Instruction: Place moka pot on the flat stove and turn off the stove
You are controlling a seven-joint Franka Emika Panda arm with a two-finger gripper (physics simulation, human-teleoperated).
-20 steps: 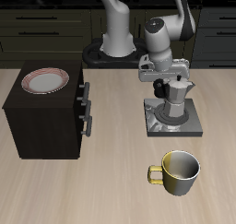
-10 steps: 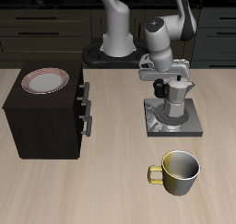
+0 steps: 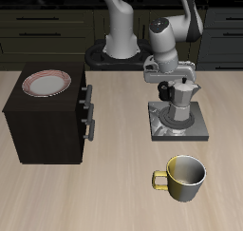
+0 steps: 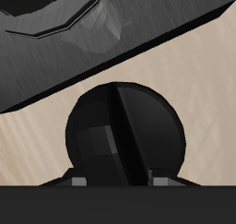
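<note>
The silver moka pot (image 3: 180, 104) stands upright on the flat stove (image 3: 195, 130), a dark-grey plate; no red shows on its burner. My gripper (image 3: 167, 86) hangs over the stove's back edge, just behind the pot. In the wrist view the stove's black round knob (image 4: 124, 135) fills the middle, close under my gripper (image 4: 117, 182). Only the fingertips (image 4: 78, 182) show, standing apart with the knob between them. The stove's plate (image 4: 138, 34) and the pot's base (image 4: 46, 11) show beyond the knob.
A yellow and white mug (image 3: 183, 176) stands nearer the table's front edge, in front of the stove. A dark-brown wooden cabinet (image 3: 47, 116) with a red-rimmed plate (image 3: 46, 82) on top stands beside the stove.
</note>
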